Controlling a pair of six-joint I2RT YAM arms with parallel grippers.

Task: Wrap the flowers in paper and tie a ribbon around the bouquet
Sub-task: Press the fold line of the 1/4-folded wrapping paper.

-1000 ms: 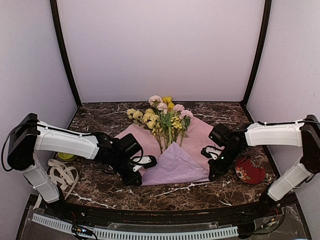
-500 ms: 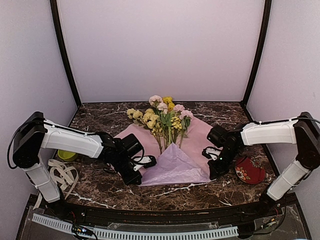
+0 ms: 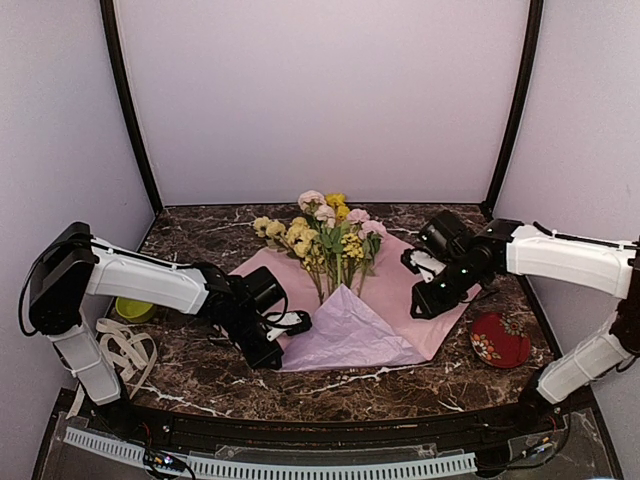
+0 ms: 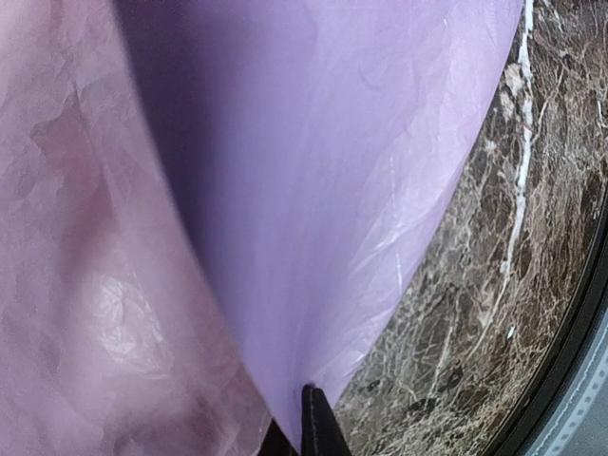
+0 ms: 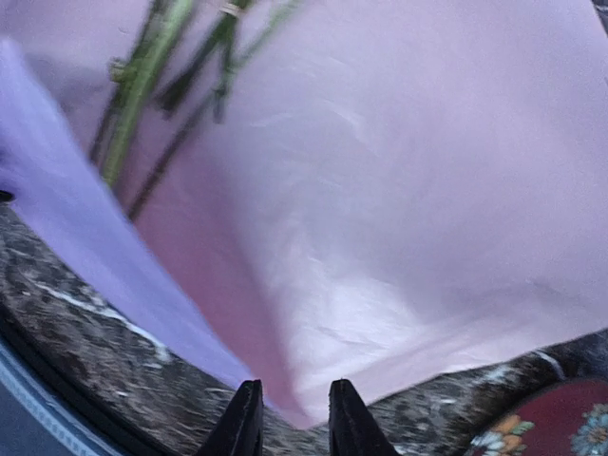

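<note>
Left wrist shows crinkled lilac paper (image 4: 285,190) over veined marble table (image 4: 475,285)

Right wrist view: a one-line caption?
Right claw open over the pink paper, green flower stems at upper left.

My top cam looks down from behind over the whole worktop (image 3: 200,378); both wrist cams sit close on the paper (image 3: 345,325) everyone shares.

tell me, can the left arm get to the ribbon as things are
Probably, but not at once: the ribbon lies uncovered on the table on that arm's own side, yet the left hand is shut on the folded paper and would have to let go first.
</note>
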